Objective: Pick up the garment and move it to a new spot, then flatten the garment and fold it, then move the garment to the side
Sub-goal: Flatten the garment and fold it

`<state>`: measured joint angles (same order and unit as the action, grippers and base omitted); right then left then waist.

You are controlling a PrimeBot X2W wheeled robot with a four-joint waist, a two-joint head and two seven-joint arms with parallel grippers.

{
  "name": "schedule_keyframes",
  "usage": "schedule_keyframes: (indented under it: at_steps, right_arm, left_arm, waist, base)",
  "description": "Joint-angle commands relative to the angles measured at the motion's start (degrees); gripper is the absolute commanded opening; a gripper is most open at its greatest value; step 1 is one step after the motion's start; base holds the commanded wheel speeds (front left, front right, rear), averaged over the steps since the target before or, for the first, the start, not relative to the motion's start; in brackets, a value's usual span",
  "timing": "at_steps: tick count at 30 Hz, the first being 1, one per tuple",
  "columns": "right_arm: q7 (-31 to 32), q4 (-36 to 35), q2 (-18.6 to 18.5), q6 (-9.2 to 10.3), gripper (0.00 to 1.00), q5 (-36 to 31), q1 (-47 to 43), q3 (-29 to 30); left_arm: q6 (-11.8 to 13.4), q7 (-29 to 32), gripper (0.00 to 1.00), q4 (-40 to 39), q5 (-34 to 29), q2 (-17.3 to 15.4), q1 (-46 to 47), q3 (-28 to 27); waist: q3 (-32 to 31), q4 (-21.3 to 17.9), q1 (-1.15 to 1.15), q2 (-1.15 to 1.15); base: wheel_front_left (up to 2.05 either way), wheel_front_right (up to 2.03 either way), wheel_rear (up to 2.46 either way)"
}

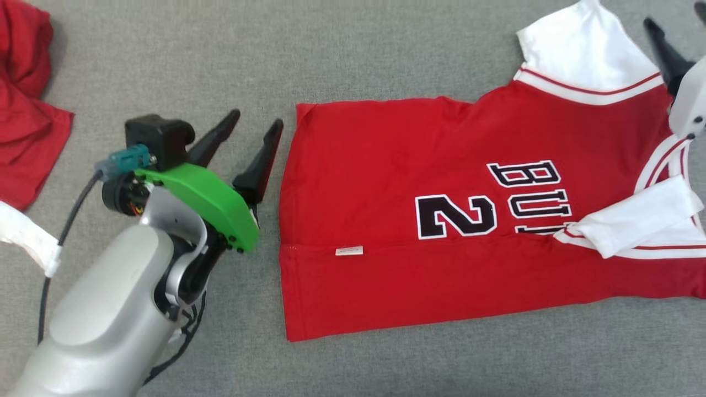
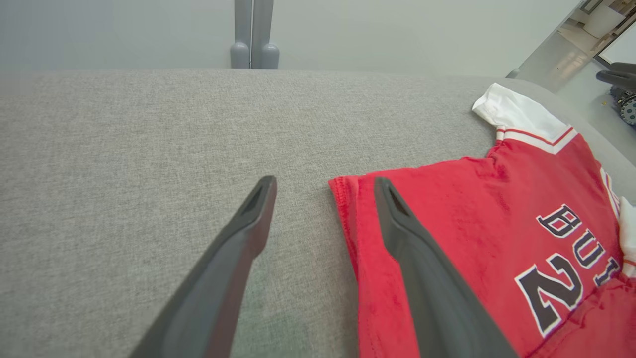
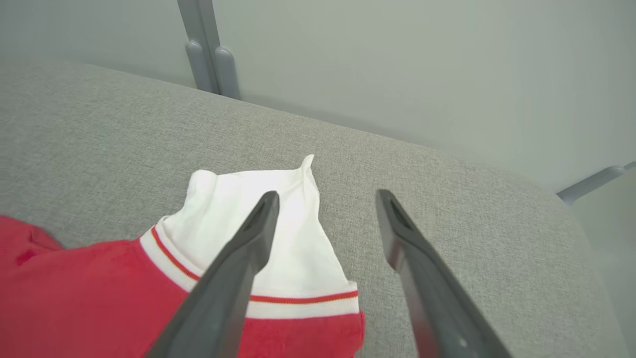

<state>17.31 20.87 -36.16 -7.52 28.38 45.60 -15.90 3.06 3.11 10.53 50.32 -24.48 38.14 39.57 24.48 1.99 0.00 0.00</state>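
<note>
The garment (image 1: 441,231) is a red jersey with white sleeves, a black "2" and black lettering; it lies flat on the grey surface with its lower part folded up over the front. My left gripper (image 1: 259,118) stands open just off the jersey's left edge, holding nothing. In the left wrist view the left gripper (image 2: 325,184) straddles the hem corner of the garment (image 2: 472,209). My right gripper (image 1: 675,14) shows at the far right, beside the upper white sleeve. In the right wrist view the right gripper (image 3: 328,196) is open above the white sleeve (image 3: 278,223).
A second red cloth (image 1: 22,94) lies crumpled at the left edge of the grey surface (image 1: 220,55). A white band (image 1: 27,237) and a black cable (image 1: 71,215) run beside my left forearm. A grey post (image 2: 252,35) stands behind the surface's far edge.
</note>
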Motion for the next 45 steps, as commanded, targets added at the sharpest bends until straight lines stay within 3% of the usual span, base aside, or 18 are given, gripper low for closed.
schedule_keyframes:
  at_steps: [1,7,13,19,28,35,45]
  right_arm:
    - [0.5,-0.3,0.1,0.06,1.00,0.5,-1.7,0.1]
    - [-0.6,-1.0,0.7,0.06,1.00,0.6,-5.7,1.0]
    - [-6.5,-2.2,3.3,0.05,1.00,0.8,-13.8,4.4]
    - [-10.1,-5.6,5.2,0.05,1.00,-1.0,-24.8,7.3]
    - [-15.5,-12.0,12.3,0.04,1.00,-4.4,-37.7,12.0]
    - [-18.8,-13.1,16.6,0.04,1.00,-6.8,-42.7,14.3]
    - [-20.8,-12.5,18.6,0.03,1.00,-9.8,-40.6,17.1]
  left_arm:
    - [0.5,0.3,1.00,0.2,0.4,0.0,-1.4,0.5]
    - [1.8,0.5,1.00,-0.3,-1.3,-0.3,-3.9,2.4]
    - [5.7,-4.2,1.00,-2.6,-1.1,0.2,-10.2,1.3]
    - [10.2,-9.9,1.00,-4.5,0.7,-1.5,-19.9,-1.8]
    - [13.7,-17.2,1.00,-6.0,-1.2,-2.5,-31.8,-4.0]
    - [13.2,-18.4,1.00,-6.1,-4.0,1.3,-34.9,-6.6]
    - [11.5,-18.3,1.00,-5.5,-7.5,2.3,-30.6,-8.3]
  waist:
    - [-3.2,-0.8,0.00,0.00]
    - [-6.8,-1.0,0.00,0.00]
    - [-13.4,-1.2,0.00,0.00]
    - [-18.9,-2.5,0.00,0.00]
    - [-24.7,-5.3,0.00,0.00]
    - [-24.6,-5.6,0.00,0.00]
    - [-20.6,-5.2,0.00,0.00]
  base:
    - [0.00,0.00,0.00]
    - [0.00,0.00,0.00]
    - [0.00,0.00,0.00]
    - [0.00,0.00,0.00]
    - [0.00,0.00,0.00]
    - [0.00,0.00,0.00]
    - [0.00,0.00,0.00]
